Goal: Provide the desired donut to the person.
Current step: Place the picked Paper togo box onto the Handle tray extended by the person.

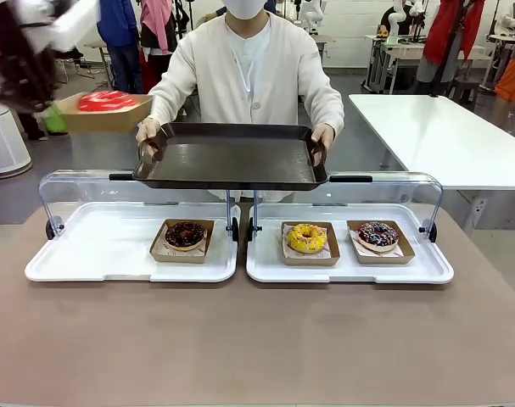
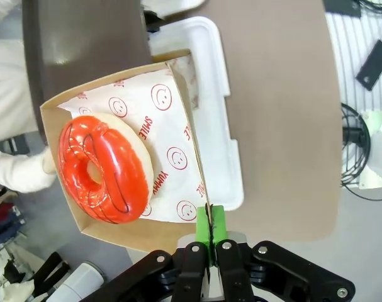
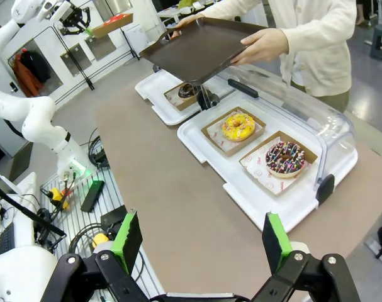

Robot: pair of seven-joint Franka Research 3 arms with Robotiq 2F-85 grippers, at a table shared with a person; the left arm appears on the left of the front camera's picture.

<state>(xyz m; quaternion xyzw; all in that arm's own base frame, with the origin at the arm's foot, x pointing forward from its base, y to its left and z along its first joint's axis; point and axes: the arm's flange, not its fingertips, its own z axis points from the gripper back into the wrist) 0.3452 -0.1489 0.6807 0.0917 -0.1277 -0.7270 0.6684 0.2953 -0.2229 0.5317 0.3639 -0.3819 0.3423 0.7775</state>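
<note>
A red-glazed donut point(image 1: 109, 101) point(image 2: 102, 170) lies in a brown cardboard tray point(image 2: 172, 233) lined with printed paper. My left gripper point(image 1: 53, 117) point(image 2: 209, 221) is shut on that tray's edge and holds it high at the far left, beside the person's dark serving tray point(image 1: 232, 157) point(image 2: 84, 38). The person point(image 1: 249, 72) in a cream cardigan holds the serving tray with both hands above the display case. My right gripper point(image 3: 202, 242) is open and holds nothing, above the table's near right side. The left arm with the donut's tray point(image 3: 109, 25) shows far off.
Two white display trays point(image 1: 113, 254) point(image 1: 427, 267) with raised clear lids stand on the brown table. The left one holds a chocolate donut point(image 1: 185, 235) point(image 3: 187, 90). The right one holds a yellow donut point(image 1: 306, 238) point(image 3: 239, 126) and a sprinkled donut point(image 1: 377, 235) point(image 3: 284, 157).
</note>
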